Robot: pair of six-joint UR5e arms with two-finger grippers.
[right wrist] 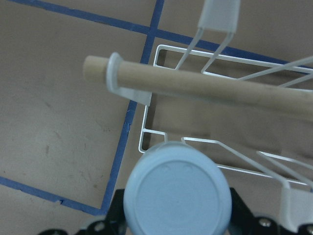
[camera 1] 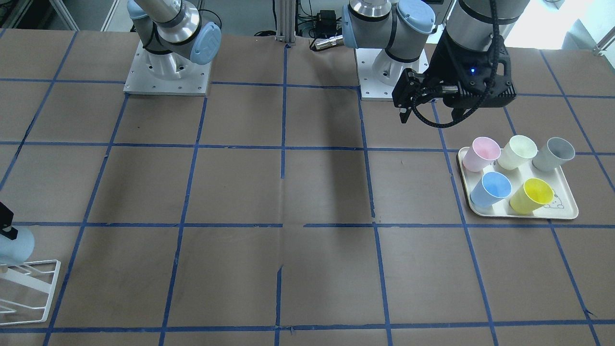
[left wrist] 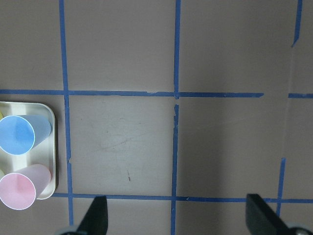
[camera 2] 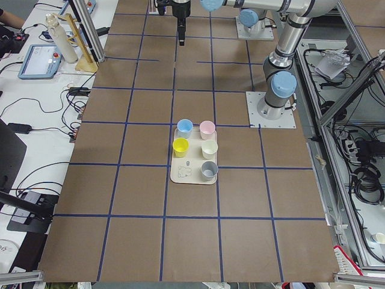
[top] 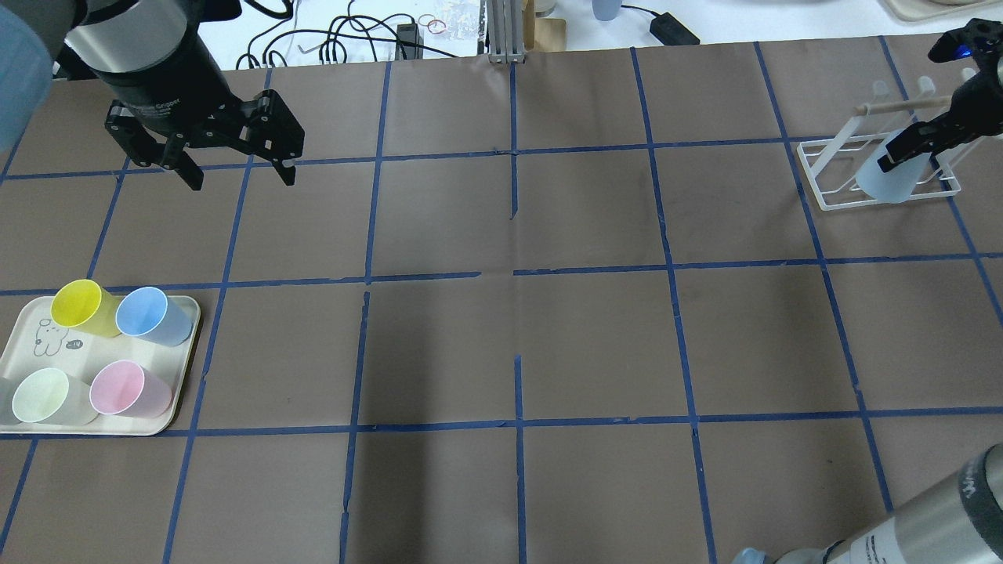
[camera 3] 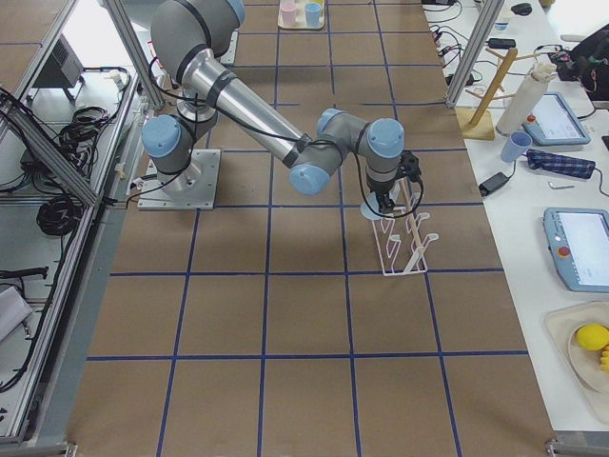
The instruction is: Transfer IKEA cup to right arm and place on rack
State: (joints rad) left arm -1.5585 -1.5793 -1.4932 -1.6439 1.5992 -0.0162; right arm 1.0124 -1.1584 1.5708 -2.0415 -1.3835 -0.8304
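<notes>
The IKEA cup (top: 884, 180), pale powder-blue, is tilted with its mouth down over the white wire rack (top: 823, 178) at the far right. My right gripper (top: 913, 147) is shut on it. In the right wrist view the cup's round base (right wrist: 177, 196) fills the gap between the fingers, with the rack's frame (right wrist: 146, 122) just beyond. The cup (camera 1: 14, 245) and rack (camera 1: 33, 288) also show at the front-facing view's left edge. My left gripper (top: 239, 178) is open and empty, hanging above the table beyond the tray; its fingertips (left wrist: 98, 218) frame bare paper.
A cream tray (top: 23, 427) at the near left holds a deeper blue cup (top: 149, 313), a yellow cup (top: 78, 305), a pink cup (top: 125, 389) and a pale green cup (top: 43, 395). A wooden dowel (right wrist: 205, 88) spans the rack's top. Blue tape lines grid the brown table.
</notes>
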